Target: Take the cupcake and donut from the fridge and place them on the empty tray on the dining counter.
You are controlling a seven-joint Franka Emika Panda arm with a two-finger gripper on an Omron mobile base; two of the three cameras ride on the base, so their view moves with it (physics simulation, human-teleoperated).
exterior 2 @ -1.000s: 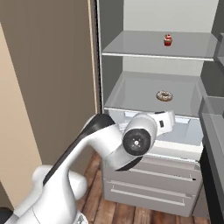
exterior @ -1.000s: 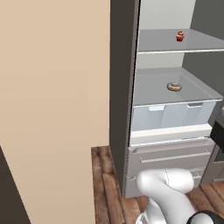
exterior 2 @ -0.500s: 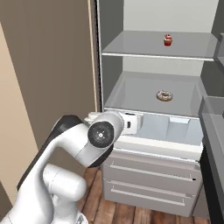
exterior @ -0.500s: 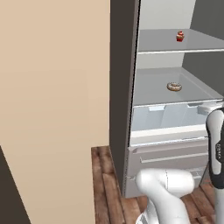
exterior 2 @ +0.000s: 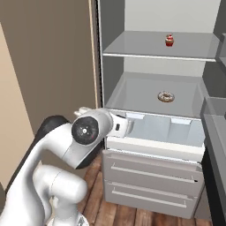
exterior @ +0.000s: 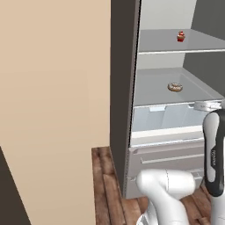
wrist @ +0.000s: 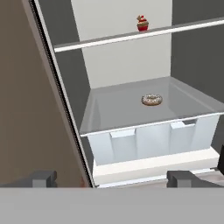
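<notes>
Wooden floorboards run up to the foot of the fridge, which stands open with its pale shelves and drawers on show. A broad beige panel fills the side to the robot's left, and next to it a dark upright edge borders the open compartment. Inside, a clear bin sits under the middle shelf and two closed drawers lie below it.

Nothing of the task looks done so far, as I judge it. The donut lies flat near the middle of the middle shelf, and the cupcake stands upright on the shelf above, toward the right. Both are untouched and well apart from the robot. Tray and dining counter are out of sight, so both pick-ups and both carries are left.

The arm is folded in front of the bin, low and to the left of the shelves. The gripper has its fingers spread wide, holds nothing, and looks straight into the fridge with the donut ahead of it.

Little stands in the way: the middle shelf is bare around the donut, though the upper shelf's front edge hangs over the reach to it, and the dark upright sits close on the left.
</notes>
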